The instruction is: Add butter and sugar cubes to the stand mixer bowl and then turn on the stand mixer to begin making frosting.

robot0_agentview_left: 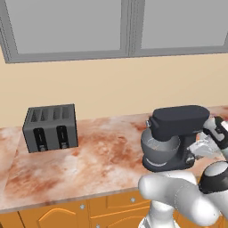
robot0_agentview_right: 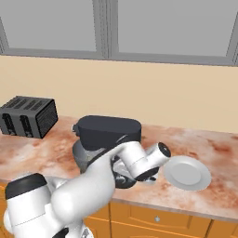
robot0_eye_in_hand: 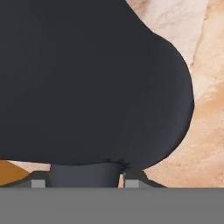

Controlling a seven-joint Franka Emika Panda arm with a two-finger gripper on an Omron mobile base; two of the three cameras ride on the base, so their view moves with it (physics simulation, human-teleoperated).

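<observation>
I see the stand mixer [robot0_agentview_left: 178, 133] at centre counter, stand mixer bowl [robot0_agentview_left: 160, 149] under its head, my gripper [robot0_eye_in_hand: 83, 177] pressed against its dark body, fingers open around its upright stand, toaster [robot0_agentview_left: 50, 127] at nine o'clock, white plate [robot0_agentview_right: 187, 173] at three o'clock

Stand mixer [robot0_eye_in_hand: 87, 83]: dark charcoal body, rounded outline, occupying the frame from the left edge to right of centre, seen very close. Dark upright stand at lower centre, lying between the pincer [robot0_eye_in_hand: 82, 183] finger tips [robot0_eye_in_hand: 38, 183]. Worktop [robot0_eye_in_hand: 205, 109]: mottled pink-orange stone, upper right and right edge. Orange patch [robot0_eye_in_hand: 11, 171], lower left corner.
</observation>
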